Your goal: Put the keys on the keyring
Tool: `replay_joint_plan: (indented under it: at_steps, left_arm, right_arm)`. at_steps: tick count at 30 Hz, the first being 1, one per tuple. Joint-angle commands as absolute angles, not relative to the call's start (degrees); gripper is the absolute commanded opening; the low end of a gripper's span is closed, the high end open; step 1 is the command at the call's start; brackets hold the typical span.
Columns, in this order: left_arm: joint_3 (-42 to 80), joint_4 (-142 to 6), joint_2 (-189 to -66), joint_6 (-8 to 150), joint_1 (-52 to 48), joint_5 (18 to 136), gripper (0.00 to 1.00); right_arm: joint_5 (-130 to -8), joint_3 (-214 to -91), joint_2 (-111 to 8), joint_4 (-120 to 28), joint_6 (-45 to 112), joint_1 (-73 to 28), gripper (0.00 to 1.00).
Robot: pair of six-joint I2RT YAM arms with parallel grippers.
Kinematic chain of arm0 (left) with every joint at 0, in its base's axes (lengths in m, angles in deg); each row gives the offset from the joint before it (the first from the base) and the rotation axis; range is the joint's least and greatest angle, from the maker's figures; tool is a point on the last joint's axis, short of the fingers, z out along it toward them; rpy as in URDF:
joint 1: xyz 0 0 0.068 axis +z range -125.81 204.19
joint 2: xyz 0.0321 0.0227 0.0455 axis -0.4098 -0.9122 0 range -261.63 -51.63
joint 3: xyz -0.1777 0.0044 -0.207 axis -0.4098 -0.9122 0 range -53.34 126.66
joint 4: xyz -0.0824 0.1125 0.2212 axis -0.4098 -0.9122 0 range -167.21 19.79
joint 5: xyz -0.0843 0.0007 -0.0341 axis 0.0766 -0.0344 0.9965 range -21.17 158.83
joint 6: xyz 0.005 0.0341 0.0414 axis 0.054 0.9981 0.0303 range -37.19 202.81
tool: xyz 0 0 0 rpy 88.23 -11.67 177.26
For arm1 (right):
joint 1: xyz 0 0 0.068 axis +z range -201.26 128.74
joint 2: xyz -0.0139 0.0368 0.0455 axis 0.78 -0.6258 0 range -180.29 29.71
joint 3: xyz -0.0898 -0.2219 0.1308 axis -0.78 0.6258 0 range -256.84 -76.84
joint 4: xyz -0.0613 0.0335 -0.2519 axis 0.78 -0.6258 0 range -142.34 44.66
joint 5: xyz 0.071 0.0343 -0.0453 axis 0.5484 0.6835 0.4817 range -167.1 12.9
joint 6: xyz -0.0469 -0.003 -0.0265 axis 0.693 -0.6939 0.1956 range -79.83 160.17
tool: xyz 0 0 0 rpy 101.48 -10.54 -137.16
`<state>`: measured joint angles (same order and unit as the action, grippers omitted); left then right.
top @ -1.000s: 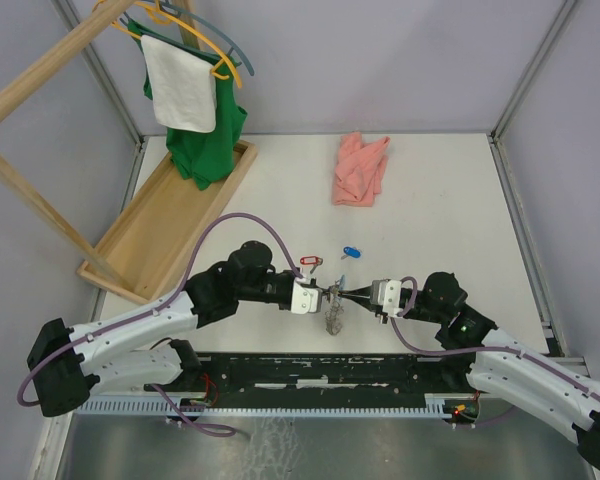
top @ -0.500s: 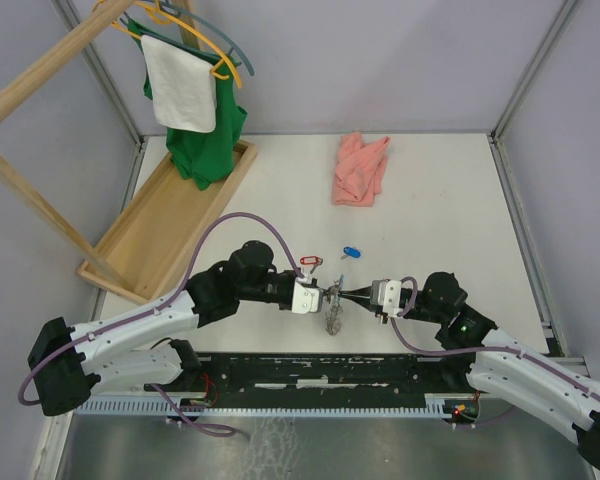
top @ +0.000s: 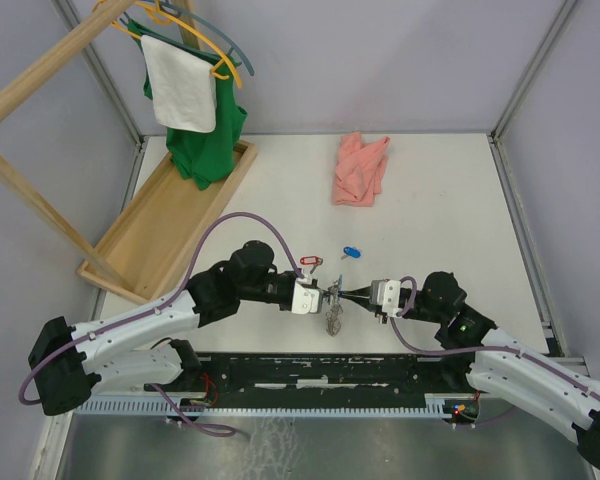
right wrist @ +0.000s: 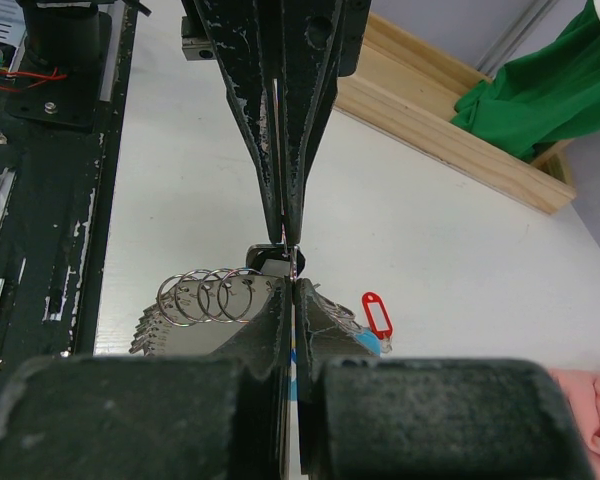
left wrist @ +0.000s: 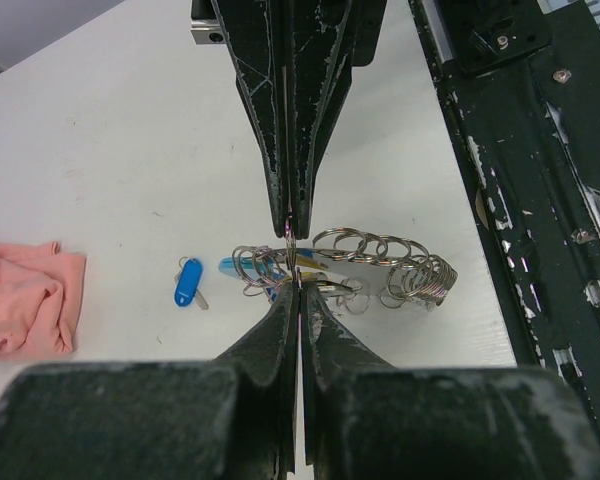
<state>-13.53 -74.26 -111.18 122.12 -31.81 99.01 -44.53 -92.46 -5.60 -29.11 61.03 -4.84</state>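
Note:
The keyring [top: 332,318], a bunch of many silver rings with a light-blue tag [left wrist: 234,265], hangs between my two grippers well above the table. My left gripper [top: 325,294] and right gripper [top: 340,293] meet tip to tip, both shut on a thin ring of it. The left wrist view shows the rings [left wrist: 380,265] under my shut left gripper [left wrist: 296,287]. The right wrist view shows the rings [right wrist: 205,295] beside my shut right gripper [right wrist: 295,283]. A blue-tagged key [top: 350,252] [left wrist: 187,283] and a red-tagged key [top: 310,263] [right wrist: 377,313] lie on the table beyond.
A pink cloth [top: 360,168] lies at the back centre. A wooden tray [top: 160,225] and a rack with a green garment [top: 208,130] and white towel stand at the back left. The black rail [top: 310,375] runs along the near edge.

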Motion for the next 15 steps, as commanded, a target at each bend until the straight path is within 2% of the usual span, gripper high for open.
replay_joint_plan:
  at_steps: [1,15]
  left_arm:
    - [-11.08,-70.82,-111.13,123.59,-32.08,100.12,0.03]
    - [-10.72,-73.79,-110.61,124.38,-32.11,97.76,0.03]
  right_arm:
    - [-43.09,-94.06,-5.35,-25.56,61.15,-5.02,0.01]
    - [-43.86,-94.07,-4.04,-26.36,61.25,-5.05,0.01]
